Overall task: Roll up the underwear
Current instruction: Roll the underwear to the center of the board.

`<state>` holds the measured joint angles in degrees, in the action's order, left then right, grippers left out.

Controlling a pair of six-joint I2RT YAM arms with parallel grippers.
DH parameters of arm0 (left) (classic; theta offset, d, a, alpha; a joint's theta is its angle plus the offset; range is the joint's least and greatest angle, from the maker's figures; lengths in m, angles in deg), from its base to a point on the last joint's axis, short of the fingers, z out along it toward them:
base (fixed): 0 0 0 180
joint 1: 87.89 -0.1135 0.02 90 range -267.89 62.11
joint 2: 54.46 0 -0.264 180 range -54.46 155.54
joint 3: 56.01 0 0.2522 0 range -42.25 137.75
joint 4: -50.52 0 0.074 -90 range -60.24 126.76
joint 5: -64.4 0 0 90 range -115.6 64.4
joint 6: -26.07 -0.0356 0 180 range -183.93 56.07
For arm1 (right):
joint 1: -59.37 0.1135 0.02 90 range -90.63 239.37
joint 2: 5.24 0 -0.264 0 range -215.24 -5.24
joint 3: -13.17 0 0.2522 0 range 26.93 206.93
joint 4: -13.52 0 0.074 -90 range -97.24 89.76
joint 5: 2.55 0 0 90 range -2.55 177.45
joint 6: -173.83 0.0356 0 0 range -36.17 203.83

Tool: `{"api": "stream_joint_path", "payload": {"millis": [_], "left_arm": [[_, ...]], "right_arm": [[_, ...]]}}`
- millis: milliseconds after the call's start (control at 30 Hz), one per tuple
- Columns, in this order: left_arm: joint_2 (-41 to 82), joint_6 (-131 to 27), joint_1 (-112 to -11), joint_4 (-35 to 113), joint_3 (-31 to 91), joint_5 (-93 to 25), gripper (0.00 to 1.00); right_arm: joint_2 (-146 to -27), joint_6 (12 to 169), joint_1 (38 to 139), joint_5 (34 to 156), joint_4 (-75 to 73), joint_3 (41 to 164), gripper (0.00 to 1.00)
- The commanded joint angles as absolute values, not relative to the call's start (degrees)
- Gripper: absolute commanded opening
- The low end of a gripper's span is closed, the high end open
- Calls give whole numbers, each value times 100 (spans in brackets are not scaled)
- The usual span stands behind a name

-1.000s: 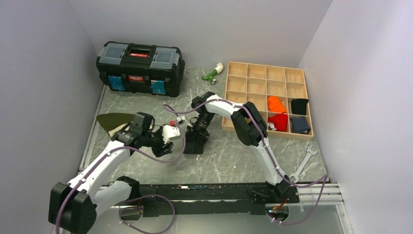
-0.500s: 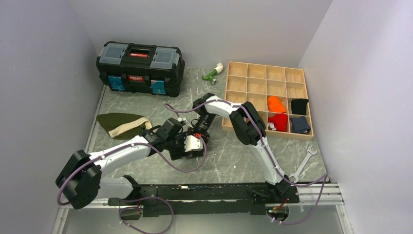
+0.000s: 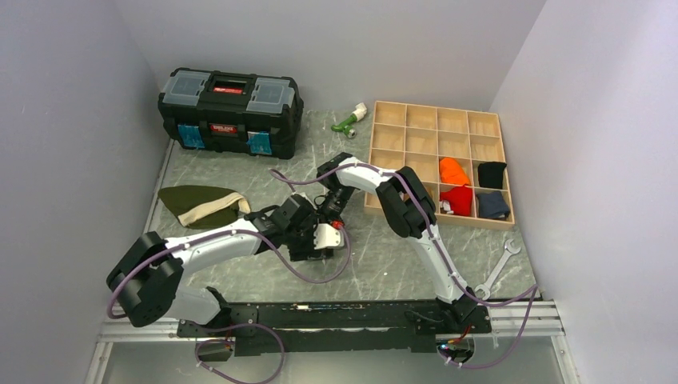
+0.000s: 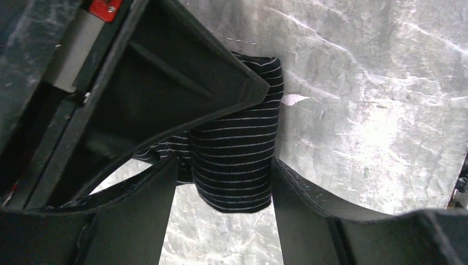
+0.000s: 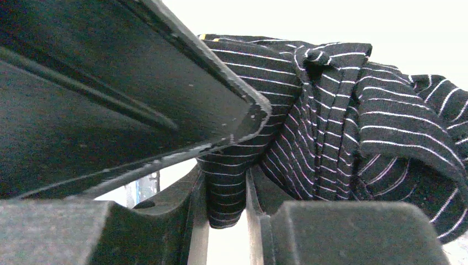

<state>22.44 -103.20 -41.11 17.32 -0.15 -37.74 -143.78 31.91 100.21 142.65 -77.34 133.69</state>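
We see the right gripper [image 5: 227, 204] drawn narrow, with a fold of the underwear [image 5: 342, 121] clamped between its two fingers. The left gripper [image 4: 223, 182] stands wide. Its fingers [image 4: 138, 221] flank the near end of the bundle, one on each side, and we see no squeeze on the cloth.

The underwear [image 4: 237, 143] is black knit with thin pale stripes. It is gathered into a narrow, layered bundle, with several folds stacked side by side in the right wrist view and a rounded lower end in the left wrist view. In the left wrist view its long axis runs straight out from the left wrist, in line with the fingers, and the stripes cross it. From above both grippers cover it, so we cannot tell its heading across the table. It sits at the middle of the table, just left of the near left corner of the wooden tray [image 3: 436, 104]. We cannot tell whether it rests on the surface or hangs just over it.

The table [image 3: 384, 256] is grey marbled stone with white streaks, and a small white scrap [image 4: 292, 99] lies just beside the bundle. A black toolbox [image 3: 230, 110] stands at the far left. An olive green garment [image 3: 200, 205] with a cream band lies at the left, and a wrench [image 3: 497, 268] lies at the near right. Orange cloth [image 3: 453, 170] and red cloth [image 3: 457, 198] fill two tray compartments. Pale, plain walls close in the left, far and right sides.
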Motion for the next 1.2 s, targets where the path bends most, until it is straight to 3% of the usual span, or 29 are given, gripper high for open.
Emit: {"api": "stream_joint_path", "payload": {"millis": [0,267,600,700,800,867,967,1167], "left_arm": [[2505,-10419,-4058,1925,197,-3711,67],[2901,-10480,-4055,1986,193,-3702,62],[3304,-10518,-4050,1631,403,-3875,26],[3398,-10581,-4044,1542,384,-3861,16],[3530,-10624,-4053,1455,376,-3898,3],[3602,-10644,-4048,1412,366,-3934,0],[3690,-10680,-4048,1362,355,-3975,0],[3840,-10730,-4051,1262,418,-4016,0]], "right_arm": [[-14571,2960,10042,13987,-7758,13381,8],[-14564,2977,10039,13957,-7739,13354,8],[-14569,3030,10033,13939,-7720,13361,13],[-14548,3067,10012,13924,-7706,13372,25],[-14473,3132,9978,13879,-7662,13372,45],[-14373,3163,9931,13854,-7639,13364,53],[-14144,3226,9830,13798,-7577,13348,61],[-13735,3227,9701,13706,-7666,13330,64]]}}
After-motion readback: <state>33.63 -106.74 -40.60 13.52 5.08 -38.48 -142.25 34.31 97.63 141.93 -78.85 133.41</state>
